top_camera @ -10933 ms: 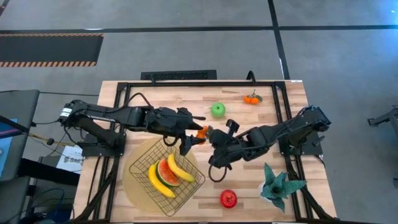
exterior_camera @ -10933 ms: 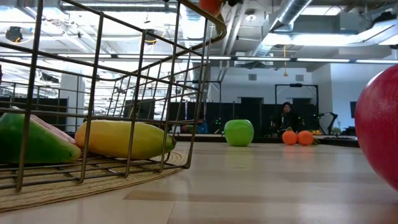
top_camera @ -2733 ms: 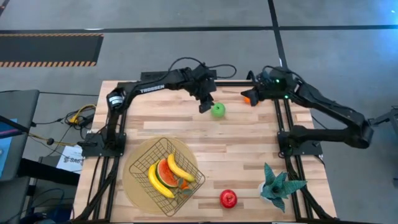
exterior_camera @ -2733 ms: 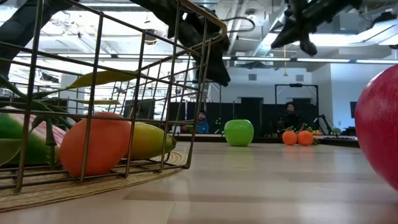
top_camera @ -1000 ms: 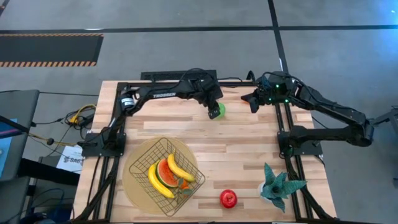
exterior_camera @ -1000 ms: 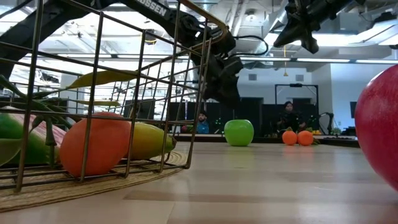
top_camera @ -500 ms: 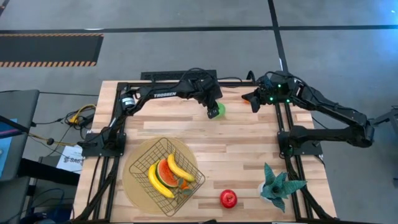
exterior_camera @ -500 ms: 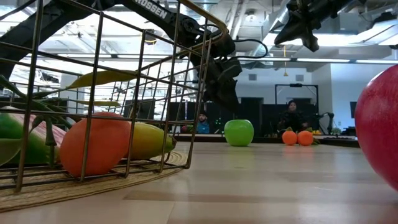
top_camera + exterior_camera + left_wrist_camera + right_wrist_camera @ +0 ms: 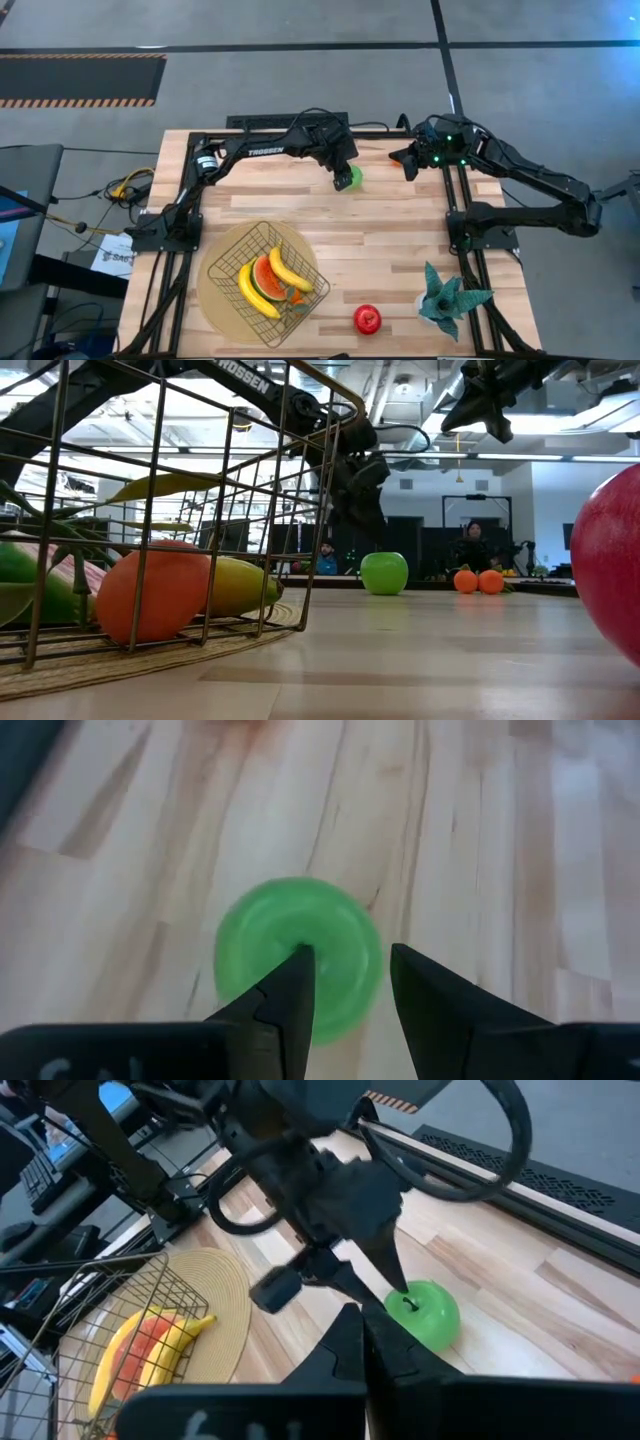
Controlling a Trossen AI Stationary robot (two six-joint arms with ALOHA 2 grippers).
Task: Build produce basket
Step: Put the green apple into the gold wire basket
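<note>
The left claw [image 9: 345,176] has dropped just above the green apple [image 9: 350,177], fingers parted, not yet gripping; a grasp looks imminent. The right claw [image 9: 409,166] waits clenched.

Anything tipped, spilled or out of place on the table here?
Nothing stands out. The basket sits upright on its round mat, bananas and wedge slice inside. The green apple stands on the wood under the left pincer; the red fruit lies loose nearby.
</note>
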